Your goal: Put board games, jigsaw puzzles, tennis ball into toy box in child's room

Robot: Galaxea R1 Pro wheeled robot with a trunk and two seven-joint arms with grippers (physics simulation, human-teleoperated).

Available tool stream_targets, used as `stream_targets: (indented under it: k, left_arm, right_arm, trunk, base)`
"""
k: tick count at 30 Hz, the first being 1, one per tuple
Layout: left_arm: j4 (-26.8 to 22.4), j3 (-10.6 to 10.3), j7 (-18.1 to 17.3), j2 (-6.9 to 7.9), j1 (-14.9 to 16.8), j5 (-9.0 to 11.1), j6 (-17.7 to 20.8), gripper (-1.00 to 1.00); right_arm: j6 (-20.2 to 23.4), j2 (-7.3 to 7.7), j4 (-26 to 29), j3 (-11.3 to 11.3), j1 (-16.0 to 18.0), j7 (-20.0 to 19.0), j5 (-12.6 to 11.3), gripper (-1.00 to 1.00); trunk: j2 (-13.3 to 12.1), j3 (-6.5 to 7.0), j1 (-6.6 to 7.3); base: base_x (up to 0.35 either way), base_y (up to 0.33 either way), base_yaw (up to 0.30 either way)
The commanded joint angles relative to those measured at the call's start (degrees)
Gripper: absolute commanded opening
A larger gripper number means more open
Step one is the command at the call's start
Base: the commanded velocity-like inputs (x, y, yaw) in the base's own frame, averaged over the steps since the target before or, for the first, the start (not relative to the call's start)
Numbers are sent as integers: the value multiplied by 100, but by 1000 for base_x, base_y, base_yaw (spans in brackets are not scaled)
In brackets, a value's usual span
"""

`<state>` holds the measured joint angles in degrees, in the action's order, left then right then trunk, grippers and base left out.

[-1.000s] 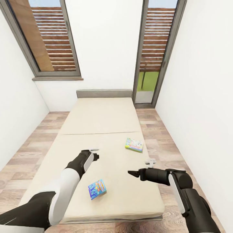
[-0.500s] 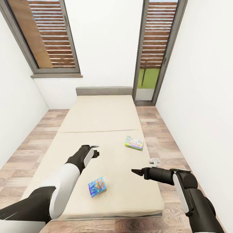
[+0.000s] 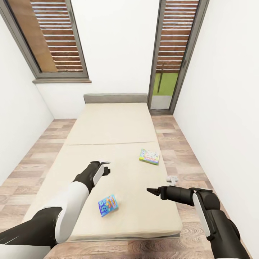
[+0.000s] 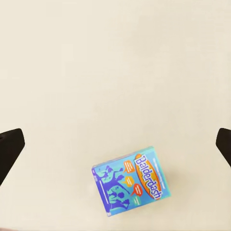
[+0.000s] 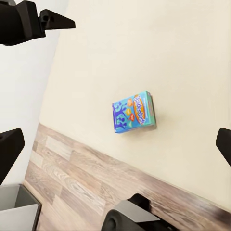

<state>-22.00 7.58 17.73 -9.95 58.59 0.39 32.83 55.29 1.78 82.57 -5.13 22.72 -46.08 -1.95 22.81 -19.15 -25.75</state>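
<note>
Two board games lie on the bed's beige mattress [image 3: 111,126]. A blue "Balderdash" box [image 3: 108,205] sits near the foot end. A second printed box [image 3: 149,156] lies by the mattress's right edge. My left gripper [image 3: 107,167] hovers open above the mattress, beyond the blue box [image 4: 131,185], with nothing between its fingertips [image 4: 10,148]. My right gripper [image 3: 151,191] hangs open to the right of the blue box [image 5: 134,112], pointing left, empty. The toy box, table, puzzles and tennis ball are out of view.
Wood-plank floor [image 3: 187,162] runs along both sides of the bed, between white walls. A small white part of my right gripper shows over the floor right of the bed. The grey headboard [image 3: 116,98] stands below two tall windows. My own base [image 5: 130,216] is at the bed's foot.
The whole view has shifted slightly, so the bed and boxes sit a little higher in the picture. Both arms hold nearly the same pose, grippers still open.
</note>
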Motion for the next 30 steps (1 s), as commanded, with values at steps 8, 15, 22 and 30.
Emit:
stream_targets:
  k: [8, 15, 22, 30]
  left_arm:
    - [1, 23, 20, -5, 3, 5, 22, 100]
    - [3, 17, 20, -5, 3, 5, 22, 100]
    - [3, 17, 18, -5, 3, 5, 22, 100]
    - [3, 16, 5, -5, 3, 5, 16, 100]
  right_arm:
    - [44, 14, 6, -13, 12, -7, -27, 100]
    - [44, 24, 21, -13, 13, -7, -49, 100]
    - [44, 24, 22, -6, 10, -7, -59, 100]
    - [44, 24, 20, -5, 9, -7, -49, 100]
  trunk:
    - [11, -84, -3]
    - [11, -149, -3]
    - [11, -214, -3]
    - [11, -288, -3]
  base:
    - [0, 0, 0]
    - [0, 0, 0]
    - [0, 0, 0]
    - [0, 0, 0]
